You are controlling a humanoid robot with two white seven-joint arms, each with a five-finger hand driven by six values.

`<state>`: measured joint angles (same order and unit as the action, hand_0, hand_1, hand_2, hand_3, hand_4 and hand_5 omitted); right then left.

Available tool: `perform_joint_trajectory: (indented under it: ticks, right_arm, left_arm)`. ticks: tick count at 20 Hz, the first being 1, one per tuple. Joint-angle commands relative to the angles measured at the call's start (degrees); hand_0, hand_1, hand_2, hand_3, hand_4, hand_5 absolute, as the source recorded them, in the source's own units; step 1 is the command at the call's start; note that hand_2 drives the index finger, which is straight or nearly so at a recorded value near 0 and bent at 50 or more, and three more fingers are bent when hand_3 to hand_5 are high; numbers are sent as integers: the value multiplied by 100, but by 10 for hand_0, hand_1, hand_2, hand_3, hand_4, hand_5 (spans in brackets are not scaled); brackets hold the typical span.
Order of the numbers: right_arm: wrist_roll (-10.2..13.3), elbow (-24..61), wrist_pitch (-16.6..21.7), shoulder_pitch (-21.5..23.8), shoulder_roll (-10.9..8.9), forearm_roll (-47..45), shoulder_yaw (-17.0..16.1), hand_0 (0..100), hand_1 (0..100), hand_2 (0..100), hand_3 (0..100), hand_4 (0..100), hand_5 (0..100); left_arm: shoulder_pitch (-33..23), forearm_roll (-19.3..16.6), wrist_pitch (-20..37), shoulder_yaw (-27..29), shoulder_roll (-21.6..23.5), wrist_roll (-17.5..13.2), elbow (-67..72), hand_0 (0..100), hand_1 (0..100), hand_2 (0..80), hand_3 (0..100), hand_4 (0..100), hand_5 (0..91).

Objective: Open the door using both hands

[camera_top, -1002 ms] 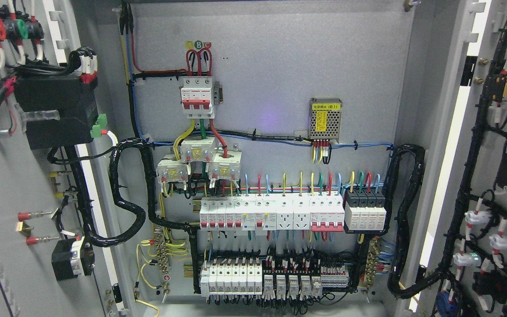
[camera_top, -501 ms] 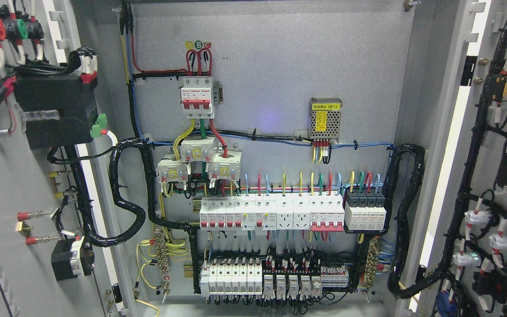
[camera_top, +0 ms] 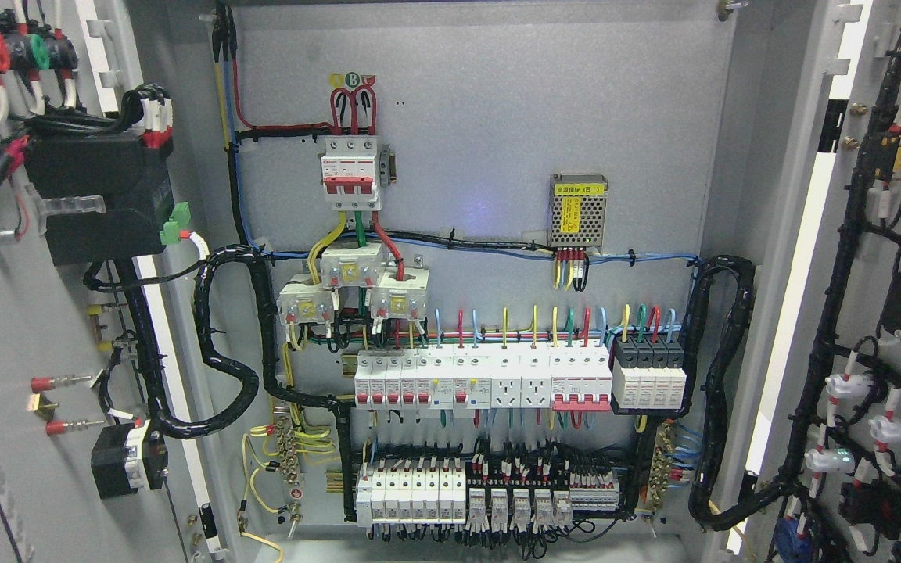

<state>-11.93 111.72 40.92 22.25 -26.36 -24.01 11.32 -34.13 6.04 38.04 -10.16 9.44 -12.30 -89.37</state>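
Note:
A grey electrical cabinet stands with both doors swung wide open. The left door shows its inner side at the picture's left, carrying a black box and wired parts. The right door shows its inner side at the right, with black cable bundles and small lit parts. Between them the grey back panel is in full view. Neither of my hands nor arms shows anywhere in the head view.
The back panel holds a red-and-white main breaker, a small mesh power supply, a row of white breakers and terminal blocks. Thick black cable looms loop to each door.

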Motion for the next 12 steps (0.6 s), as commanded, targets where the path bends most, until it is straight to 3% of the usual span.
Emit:
perform_joint_trajectory:
  ticks: [1,9,12]
  right_arm:
    - [7,377,126,86,-334,19,-956,106,0,0,0,0,0]
    - [7,377,109,-19,-475,19,-1141,107,0,0,0,0,0]
    - [7,429,100,-150,-527,19,-1150,107,0,0,0,0,0]
  left_arm:
    - [231,-15,99,-92,-3,9,-915,0,0,0,0,30,0]
    - [529,-199,125,-92,-135,0,-1539,0,0,0,0,31,0]
    - [591,-305,510,-83,-135,-18,-1715,0,0,0,0,31,0]
